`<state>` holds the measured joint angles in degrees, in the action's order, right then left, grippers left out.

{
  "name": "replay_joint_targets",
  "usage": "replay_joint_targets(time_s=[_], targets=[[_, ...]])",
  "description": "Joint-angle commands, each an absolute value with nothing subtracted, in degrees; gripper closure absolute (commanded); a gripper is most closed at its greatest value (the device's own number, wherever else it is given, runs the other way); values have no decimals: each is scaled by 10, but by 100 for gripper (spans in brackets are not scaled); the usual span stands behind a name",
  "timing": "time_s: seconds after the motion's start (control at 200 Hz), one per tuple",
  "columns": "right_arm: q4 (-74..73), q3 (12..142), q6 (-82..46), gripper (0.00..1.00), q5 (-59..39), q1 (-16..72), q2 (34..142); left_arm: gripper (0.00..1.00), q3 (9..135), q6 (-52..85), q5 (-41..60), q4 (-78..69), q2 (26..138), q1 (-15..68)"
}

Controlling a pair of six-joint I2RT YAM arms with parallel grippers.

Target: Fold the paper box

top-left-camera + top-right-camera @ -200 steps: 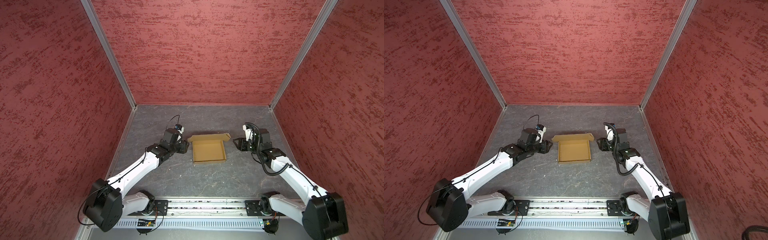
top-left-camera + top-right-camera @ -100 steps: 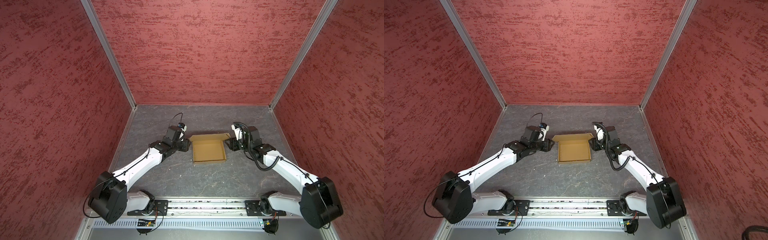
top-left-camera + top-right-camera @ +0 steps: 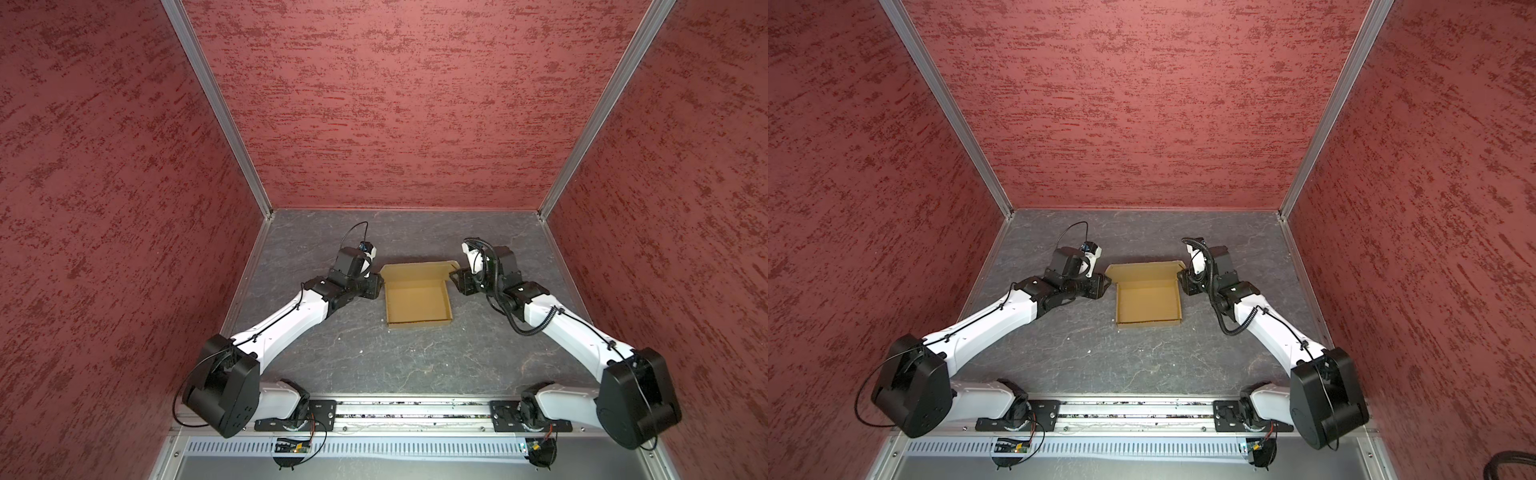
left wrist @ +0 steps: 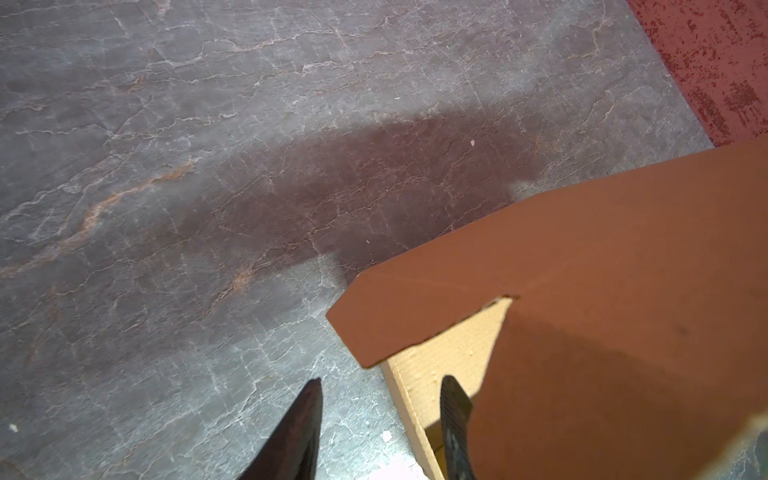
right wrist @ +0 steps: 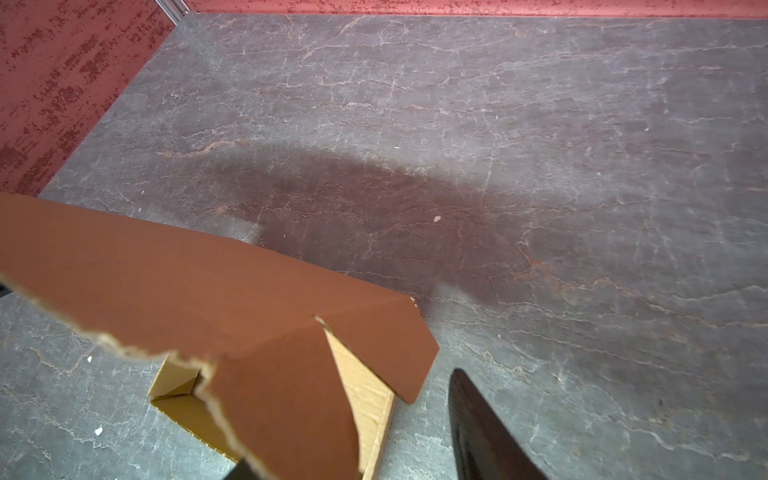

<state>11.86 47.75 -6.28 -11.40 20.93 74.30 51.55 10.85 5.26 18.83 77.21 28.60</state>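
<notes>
Flanking one paper box [image 3: 417, 301] (two arms [image 3: 291, 320] [image 3: 569, 332]).

Open tabletop [image 3: 395, 365] around the paper box [image 3: 417, 301]; left gripper [image 3: 374, 286] and right gripper [image 3: 457, 282] close at its far corners

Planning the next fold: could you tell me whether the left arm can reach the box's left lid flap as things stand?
Probably yes: the left tool sits open at the box's far left corner, the flap just beyond its fingertips, nothing between.
</notes>
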Motion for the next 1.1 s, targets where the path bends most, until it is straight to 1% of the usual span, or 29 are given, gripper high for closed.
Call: replay_joint_targets(time_s=[0.0,0.075,0.341,0.611,0.731,1.092], targets=[[110,501,-49,49,-114,214,754,54,533,98,61,178,781,281],[103,503,-48,50,-120,214,759,54,536,96,63,178,783,280],[84,509,-49,56,-140,214,770,54,543,96,70,175,790,276],[78,510,-53,67,-145,215,773,56,551,97,77,175,796,274],[79,510,-53,72,-146,216,773,58,558,96,80,180,798,273],[78,512,-52,77,-144,218,771,64,570,97,85,186,803,273]])
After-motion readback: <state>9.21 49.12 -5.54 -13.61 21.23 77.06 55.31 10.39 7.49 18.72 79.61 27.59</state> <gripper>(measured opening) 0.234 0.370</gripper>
